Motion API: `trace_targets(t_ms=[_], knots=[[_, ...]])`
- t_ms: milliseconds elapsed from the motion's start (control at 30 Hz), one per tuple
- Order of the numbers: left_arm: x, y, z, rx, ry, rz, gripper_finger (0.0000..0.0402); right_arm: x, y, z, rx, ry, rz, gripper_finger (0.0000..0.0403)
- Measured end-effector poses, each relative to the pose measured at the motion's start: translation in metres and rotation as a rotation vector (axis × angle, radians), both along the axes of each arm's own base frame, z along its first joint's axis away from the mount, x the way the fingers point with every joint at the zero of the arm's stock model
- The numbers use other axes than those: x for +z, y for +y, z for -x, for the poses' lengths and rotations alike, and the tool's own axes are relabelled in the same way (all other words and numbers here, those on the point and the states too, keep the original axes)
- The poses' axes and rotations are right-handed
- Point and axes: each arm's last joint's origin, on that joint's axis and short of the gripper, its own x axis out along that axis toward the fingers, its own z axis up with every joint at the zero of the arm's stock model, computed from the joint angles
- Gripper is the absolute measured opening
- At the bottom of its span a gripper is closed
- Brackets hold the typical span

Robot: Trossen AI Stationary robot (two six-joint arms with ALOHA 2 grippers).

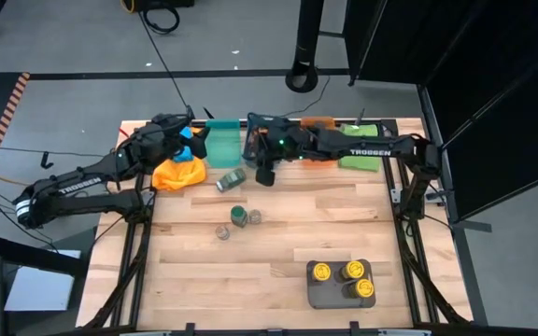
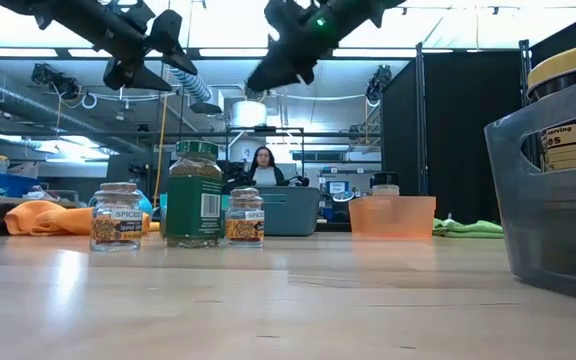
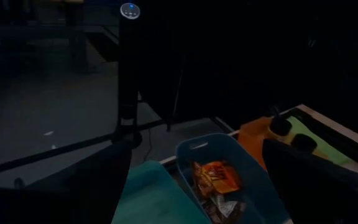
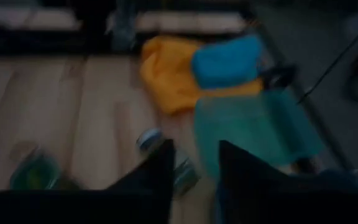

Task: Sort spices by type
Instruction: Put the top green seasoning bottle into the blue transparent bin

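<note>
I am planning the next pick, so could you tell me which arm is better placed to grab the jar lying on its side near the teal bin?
Probably the right: the right gripper hangs close beside the tipped jar, open, while the left gripper is farther off, above the bins.

High view — straight down over the whole table (image 1: 278, 243), both arms reaching in from its left and right ends. Low view — at tabletop level, close to the green-lidded jar (image 2: 195, 194), facing the room behind. Left wrist view looks down into the blue bin (image 3: 219, 180). Right wrist view looks down near that jar (image 4: 33, 171), also visible from above (image 1: 238, 217).
</note>
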Motion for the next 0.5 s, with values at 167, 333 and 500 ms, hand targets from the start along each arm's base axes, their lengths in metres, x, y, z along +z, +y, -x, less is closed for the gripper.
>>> trace_targets(t_ms=[167, 333, 500], knots=[[0.000, 0.002, 0.001, 0.006, -0.001, 0.003, 0.0369, -0.010, 0.009, -0.022, -0.069, -0.094, 0.084, 0.0237], [0.000, 0.005, 0.004, 0.028, -0.003, 0.007, 0.0369, -0.046, 0.009, -0.041, -0.027, -0.022, 0.076, 0.0263], [-0.001, 0.007, 0.007, 0.044, 0.007, 0.012, 0.0369, -0.058, 0.004, -0.064, 0.046, 0.032, 0.147, 0.0248]])
